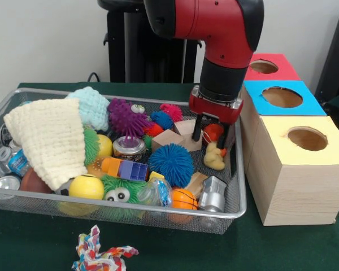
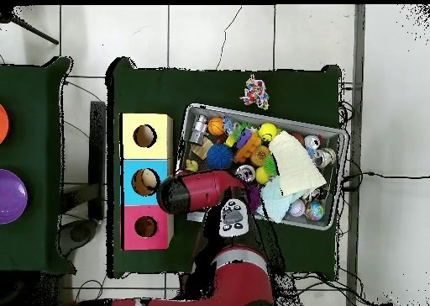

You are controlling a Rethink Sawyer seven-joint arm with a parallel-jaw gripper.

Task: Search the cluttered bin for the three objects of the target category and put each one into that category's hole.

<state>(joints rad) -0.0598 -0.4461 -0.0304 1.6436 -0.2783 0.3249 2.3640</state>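
The bin (image 1: 237, 192) sits on the green table (image 1: 305, 248), its long axis running left to right across the front view, packed with toys. No writing on anything can be read – the small bottles carry blue labels, but the print is too small to make out.

At the bin's right end the gripper (image 1: 213, 134) reaches down among the toys, its two black fingers (image 1: 198, 127) parted around a yellow rubber duck – whether they press it I cannot tell. A small red ball lies just behind, a wooden block (image 1: 186, 132) to the left, a blue spiky ball (image 1: 171, 164) nearer the front.

Right of the bin stand three pale wooden boxes in a row; each has a hole (image 1: 264, 66) in its top, facing straight up. A cream knitted cloth (image 1: 48, 138) covers the bin's left end. A rope toy (image 1: 99, 254) lies on the table outside the bin's front rim.
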